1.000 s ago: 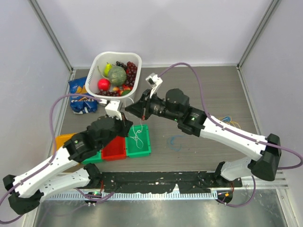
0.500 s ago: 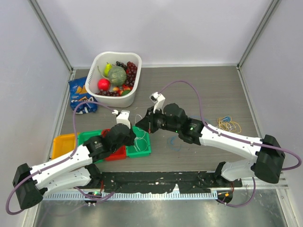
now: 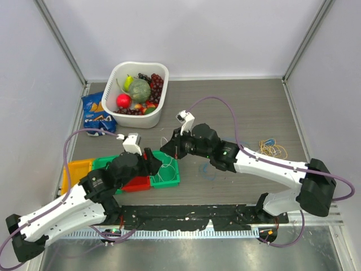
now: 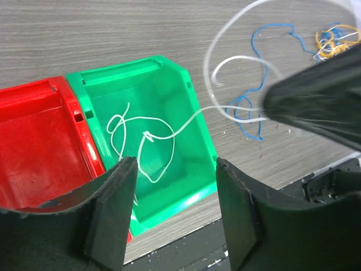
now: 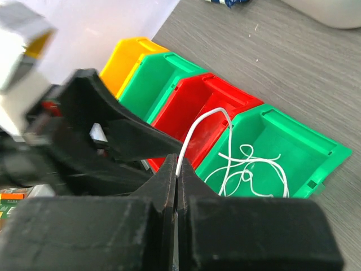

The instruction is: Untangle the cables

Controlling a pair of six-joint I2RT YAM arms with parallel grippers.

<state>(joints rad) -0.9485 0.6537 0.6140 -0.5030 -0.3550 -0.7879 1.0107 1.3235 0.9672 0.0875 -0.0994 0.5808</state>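
Tabletop [image 5: 254,51], right gripper [image 5: 176,175] raised, pinching white cable [image 5: 194,127]

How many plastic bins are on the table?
4, side by side: yellow bin, green bin, red bin, then an end green bin holding white cable. The left arm may hide others.

The left arm [image 3: 59,208] reached from its base toward the open-topped green plastic bin [image 4: 118,69], its white-shelled forearm low and slanting. The left gripper [image 4: 176,166] hung over that bin, its black fingers [image 4: 113,209] spread apart with nothing between them. The right arm [image 3: 271,166] stretched across from the bin's right, its wrist angled downward. The right gripper [image 5: 176,164] hovered by the bin's far edge, its fingers pressed together on a thin white cable [image 5: 194,132].
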